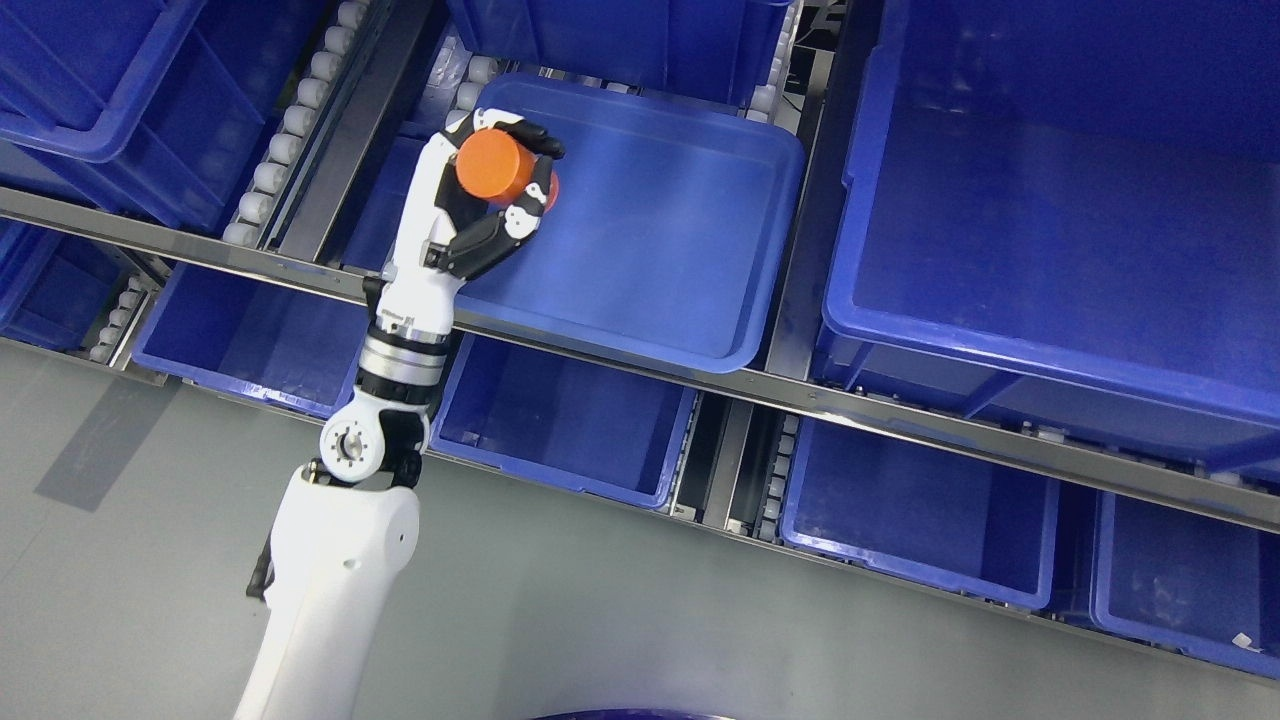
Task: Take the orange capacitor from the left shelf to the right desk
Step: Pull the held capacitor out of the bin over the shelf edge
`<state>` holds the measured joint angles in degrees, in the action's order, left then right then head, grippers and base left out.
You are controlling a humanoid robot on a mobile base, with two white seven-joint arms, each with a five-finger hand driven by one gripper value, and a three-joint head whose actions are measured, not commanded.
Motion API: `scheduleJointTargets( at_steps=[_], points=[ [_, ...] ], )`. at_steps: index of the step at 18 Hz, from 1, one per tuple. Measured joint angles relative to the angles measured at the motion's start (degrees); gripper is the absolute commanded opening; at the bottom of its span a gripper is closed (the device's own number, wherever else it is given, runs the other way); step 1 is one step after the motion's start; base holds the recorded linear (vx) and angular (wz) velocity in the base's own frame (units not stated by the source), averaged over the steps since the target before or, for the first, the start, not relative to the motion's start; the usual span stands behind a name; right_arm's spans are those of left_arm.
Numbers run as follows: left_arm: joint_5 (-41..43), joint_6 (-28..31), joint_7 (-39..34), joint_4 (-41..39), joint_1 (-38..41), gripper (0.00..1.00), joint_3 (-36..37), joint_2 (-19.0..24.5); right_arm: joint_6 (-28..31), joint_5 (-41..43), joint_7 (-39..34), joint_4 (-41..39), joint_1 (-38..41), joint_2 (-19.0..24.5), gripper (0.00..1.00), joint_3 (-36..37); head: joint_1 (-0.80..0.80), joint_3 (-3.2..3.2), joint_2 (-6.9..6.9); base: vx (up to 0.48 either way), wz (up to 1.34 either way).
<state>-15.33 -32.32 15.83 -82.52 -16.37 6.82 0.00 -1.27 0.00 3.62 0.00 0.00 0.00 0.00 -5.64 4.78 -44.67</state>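
We observe the black-tipped fingers (530, 135) of the left hand (470, 210) curled around the orange capacitor (492, 165), a short cylinder; one finger wraps over its top edge and the thumb (495, 238) closes in from below, so the part is pinched between them. A second patch of orange (551, 192) shows just behind the fingers at the right of the cylinder; we cannot tell whether it belongs to the same part. The capacitor sits in the upper left of centre of the frame, held in the hand over the left end of the shallow blue tray (660, 220), and we cannot tell whether it touches the tray floor.

The white palm and wrist run down and to the left, crossing the metal shelf rail (800, 395) that runs diagonally through the frame. Below the rail the silver wrist joint (400, 360) leads to the white forearm (330, 590), which enters from the bottom edge at lower left, over the grey floor (560, 620).

Around the tray we note a large deep blue bin (1060, 200) at upper right, further blue bins (110, 90) at upper left beside a strip of white rollers (290, 120), and a lower tier of blue bins (560, 420) beneath the rail
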Motion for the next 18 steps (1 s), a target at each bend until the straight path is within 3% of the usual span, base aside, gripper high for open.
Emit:
scheduleJointTargets(
  at_steps=[8, 18],
  points=[
    [-0.2, -7.7, -0.5, -8.8, 9.3, 0.02, 0.0, 0.0, 0.0, 0.0, 0.0, 0.0, 0.0, 0.0, 1.0, 0.0, 0.0, 0.0, 0.0, 0.0, 0.0],
    [-0.2, -10.2, -0.6, -13.4, 13.0, 0.02, 0.3, 0.0, 0.0, 0.0, 0.0, 0.0, 0.0, 0.0, 1.0, 0.0, 0.0, 0.0, 0.0, -0.036, 0.04]
  ],
)
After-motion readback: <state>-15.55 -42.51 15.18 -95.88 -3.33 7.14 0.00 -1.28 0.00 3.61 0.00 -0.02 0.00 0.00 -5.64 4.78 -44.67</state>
